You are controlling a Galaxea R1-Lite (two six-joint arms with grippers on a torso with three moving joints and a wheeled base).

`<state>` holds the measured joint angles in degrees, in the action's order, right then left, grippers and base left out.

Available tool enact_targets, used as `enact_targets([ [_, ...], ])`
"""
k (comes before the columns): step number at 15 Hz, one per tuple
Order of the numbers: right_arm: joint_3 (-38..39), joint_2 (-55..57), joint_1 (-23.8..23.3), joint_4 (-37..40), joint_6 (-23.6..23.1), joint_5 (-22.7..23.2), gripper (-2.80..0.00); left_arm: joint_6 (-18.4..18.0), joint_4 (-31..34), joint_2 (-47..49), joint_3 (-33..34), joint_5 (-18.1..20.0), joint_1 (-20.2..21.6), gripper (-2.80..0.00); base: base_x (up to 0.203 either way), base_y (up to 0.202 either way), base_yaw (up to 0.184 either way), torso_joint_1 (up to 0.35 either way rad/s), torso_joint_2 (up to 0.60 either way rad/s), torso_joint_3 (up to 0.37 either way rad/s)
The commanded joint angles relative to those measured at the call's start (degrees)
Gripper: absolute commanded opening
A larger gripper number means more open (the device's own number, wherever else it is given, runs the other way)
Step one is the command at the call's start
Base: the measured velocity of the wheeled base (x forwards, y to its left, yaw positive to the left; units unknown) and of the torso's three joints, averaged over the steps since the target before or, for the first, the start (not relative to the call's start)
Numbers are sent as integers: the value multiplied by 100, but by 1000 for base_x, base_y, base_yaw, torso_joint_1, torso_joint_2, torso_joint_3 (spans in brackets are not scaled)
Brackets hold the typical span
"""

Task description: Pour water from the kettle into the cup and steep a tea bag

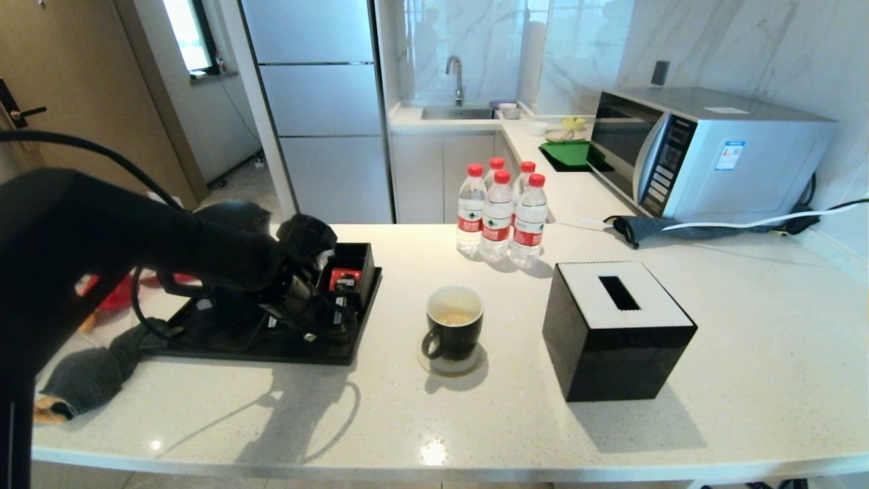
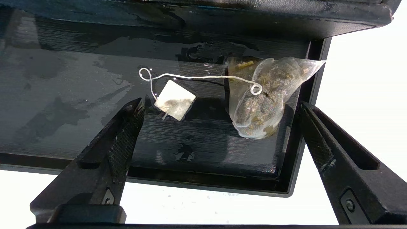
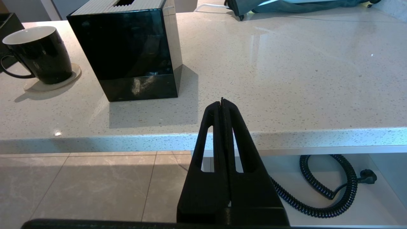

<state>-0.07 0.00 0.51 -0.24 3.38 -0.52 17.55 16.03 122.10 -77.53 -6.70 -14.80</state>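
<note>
My left gripper (image 1: 326,318) (image 2: 221,103) hangs open just above the near right corner of a wet black tray (image 2: 79,95). The tea bag (image 2: 260,105) lies flat on the tray between the open fingers, nearer one of them. Its string leads to a white paper tag (image 2: 175,99) beside the other finger. The black cup (image 1: 453,327) (image 3: 38,54) stands on a coaster mid-counter, with pale yellowish water (image 1: 453,316) inside. The kettle (image 1: 229,214) is mostly hidden behind my left arm. My right gripper (image 3: 222,101) is shut and empty, low before the counter's front edge.
A black tissue box (image 1: 614,326) stands right of the cup. Several red-capped bottles (image 1: 499,214) are behind it. A compartment box with a red packet (image 1: 346,278) sits on the tray. A grey cloth (image 1: 95,373) lies at the left edge, and a microwave (image 1: 706,149) stands back right.
</note>
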Motion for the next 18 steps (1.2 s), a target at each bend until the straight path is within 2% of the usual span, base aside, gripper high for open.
enact_targets([
  [1, -1, 0, 2, -2, 5, 0, -280, 11, 14, 15, 1, -7, -5, 0, 0, 0, 0, 0, 0, 0],
  [7, -1, 0, 2, -2, -4, 0, -280, 11, 6, 24, 32, -7, -14, 0, 0, 0, 0, 0, 0, 0],
  [8, 7, 0, 2, -2, -3, 0, -280, 11, 5, 15, 63, -7, -14, -280, 0, 0, 0, 0, 0, 0],
  [18, -1, 0, 2, -2, 5, 0, -280, 11, 14, -73, 160, 29, -5, -280, 0, 0, 0, 0, 0, 0],
])
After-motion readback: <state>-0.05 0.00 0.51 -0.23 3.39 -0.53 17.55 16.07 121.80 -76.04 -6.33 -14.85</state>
